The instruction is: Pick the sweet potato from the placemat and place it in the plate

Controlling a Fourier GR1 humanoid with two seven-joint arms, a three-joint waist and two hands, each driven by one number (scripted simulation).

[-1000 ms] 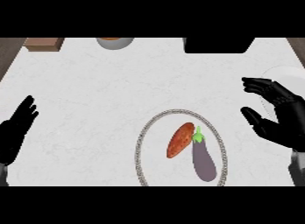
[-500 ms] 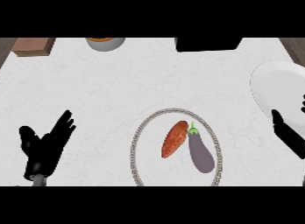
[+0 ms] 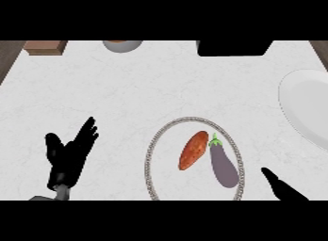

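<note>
Nothing has been picked up; the step in hand is the approach. The right hand [image 3: 282, 186] shows only in part at the lower edge, so I cannot tell how its fingers stand. The sweet potato [image 3: 193, 149] lies just up and to the left of it on the round placemat [image 3: 153, 150], close beside an eggplant [image 3: 222, 162], possibly touching. The plate [image 3: 302, 110], bare as far as it shows, sits above the right hand at the counter's right side. The left hand [image 3: 69, 153] rests open, fingers up, well apart from the placemat. Next move, in my judgement: bring the right hand over the sweet potato and close on it without disturbing the eggplant.
</note>
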